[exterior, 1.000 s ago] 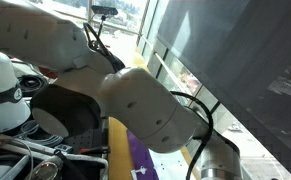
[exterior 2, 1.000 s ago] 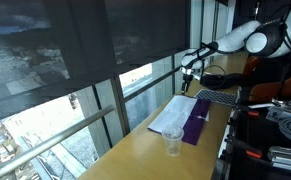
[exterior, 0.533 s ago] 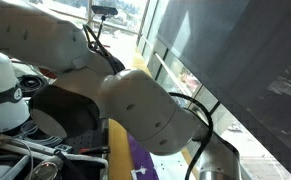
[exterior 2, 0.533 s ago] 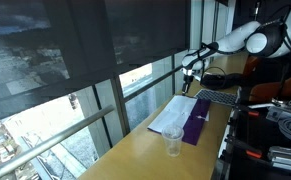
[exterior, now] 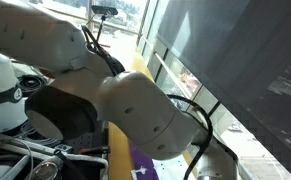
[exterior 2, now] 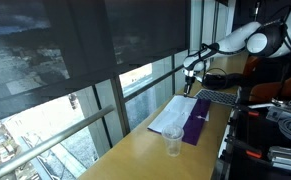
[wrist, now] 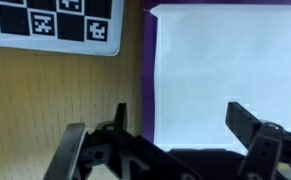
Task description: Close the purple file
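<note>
The purple file [exterior 2: 196, 124] lies open on the wooden table, its white pages [exterior 2: 171, 115] facing up beside the purple cover. In the wrist view the white page [wrist: 230, 65] fills the right side, with the purple file's edge [wrist: 148, 70] running down its left. My gripper [exterior 2: 188, 76] hangs well above the far end of the file. It is open [wrist: 183, 120], one finger over the page and the other over the bare wood, with nothing between them. In an exterior view the arm hides all of the file but a purple strip and part of the white page.
A small clear plastic cup [exterior 2: 173, 143] stands on the table [exterior 2: 145, 155] near the file's close end. A board with black-and-white markers [wrist: 50, 25] lies beside the file. Window glass and its frame run along one side of the table; cables and equipment [exterior 2: 275, 130] crowd the other.
</note>
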You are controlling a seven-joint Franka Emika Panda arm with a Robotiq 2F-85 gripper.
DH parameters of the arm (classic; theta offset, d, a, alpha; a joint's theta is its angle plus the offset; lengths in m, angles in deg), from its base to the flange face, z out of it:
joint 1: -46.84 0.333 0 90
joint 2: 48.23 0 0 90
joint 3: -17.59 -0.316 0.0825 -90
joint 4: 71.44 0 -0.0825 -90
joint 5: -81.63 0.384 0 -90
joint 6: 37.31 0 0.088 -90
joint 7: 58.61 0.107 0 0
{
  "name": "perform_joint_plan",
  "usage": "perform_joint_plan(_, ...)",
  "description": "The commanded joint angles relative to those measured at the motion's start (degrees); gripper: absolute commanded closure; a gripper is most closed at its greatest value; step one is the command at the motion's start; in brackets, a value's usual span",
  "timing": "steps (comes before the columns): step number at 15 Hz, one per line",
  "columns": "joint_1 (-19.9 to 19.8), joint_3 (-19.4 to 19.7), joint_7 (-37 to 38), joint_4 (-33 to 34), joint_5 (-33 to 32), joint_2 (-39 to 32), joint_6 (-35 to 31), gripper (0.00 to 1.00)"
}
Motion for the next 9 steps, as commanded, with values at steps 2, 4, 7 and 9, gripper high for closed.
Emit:
perform_joint_plan(2, -0.62, -0.11, -2.22, 0.01, 2.57, 0.00, 0.81, 0.00)
perform_joint_plan(4, -0.73, -0.15, -2.49, -0.29, 2.88, 0.00, 0.89, 0.00)
perform_joint_plan(7, -0.84, -0.24, -2.97, -0.69, 3.47, 0.00, 1.10, 0.35)
perform_joint_plan(9, -0.87, -0.20, -3.05, -0.88, 3.51, 0.00, 1.17, 0.51)
